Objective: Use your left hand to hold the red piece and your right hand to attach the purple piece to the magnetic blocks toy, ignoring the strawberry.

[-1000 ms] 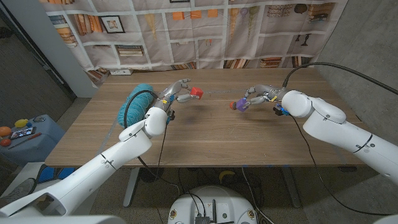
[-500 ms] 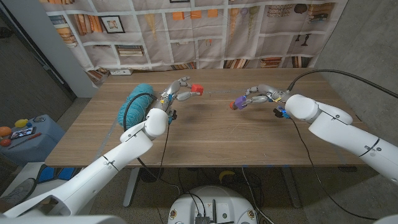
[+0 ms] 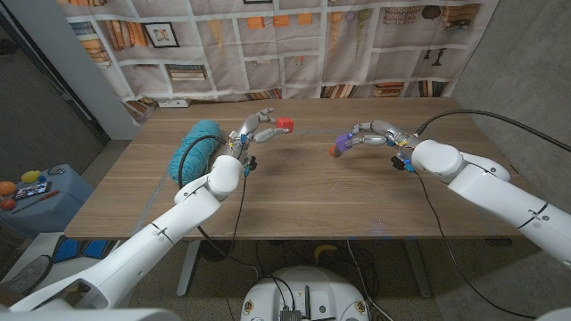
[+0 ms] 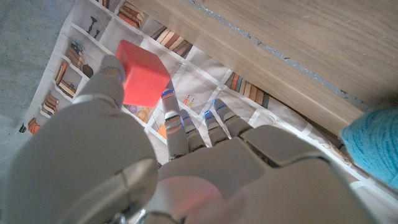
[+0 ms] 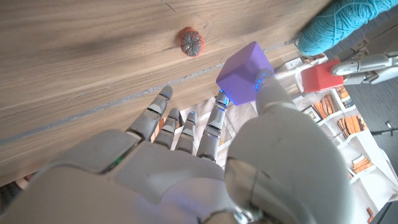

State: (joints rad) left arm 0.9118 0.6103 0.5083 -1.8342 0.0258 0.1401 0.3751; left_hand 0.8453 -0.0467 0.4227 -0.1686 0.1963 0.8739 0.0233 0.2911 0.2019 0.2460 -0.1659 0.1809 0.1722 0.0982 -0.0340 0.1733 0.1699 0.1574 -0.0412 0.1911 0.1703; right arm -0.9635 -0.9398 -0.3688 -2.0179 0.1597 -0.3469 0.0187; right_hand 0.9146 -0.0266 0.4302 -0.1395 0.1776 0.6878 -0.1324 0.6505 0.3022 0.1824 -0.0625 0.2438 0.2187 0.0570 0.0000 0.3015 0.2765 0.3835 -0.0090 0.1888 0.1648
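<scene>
The red cube (image 3: 285, 124) is pinched at the fingertips of the left hand (image 3: 256, 130), raised above the table (image 3: 294, 192) at about 11 o'clock. At 1 o'clock, well apart, the right hand (image 3: 368, 136) pinches the purple cube (image 3: 342, 142), arm reaching inward. The strawberry (image 3: 333, 152) lies on the table just beside the purple cube, with teal yarn (image 3: 194, 149) at 9 o'clock.

Bare surface (image 3: 303, 192) is lying open between the left hand (image 3: 254, 130) and right hand (image 3: 368, 135); the strawberry (image 3: 334, 152) is sitting just under the right hand.
</scene>
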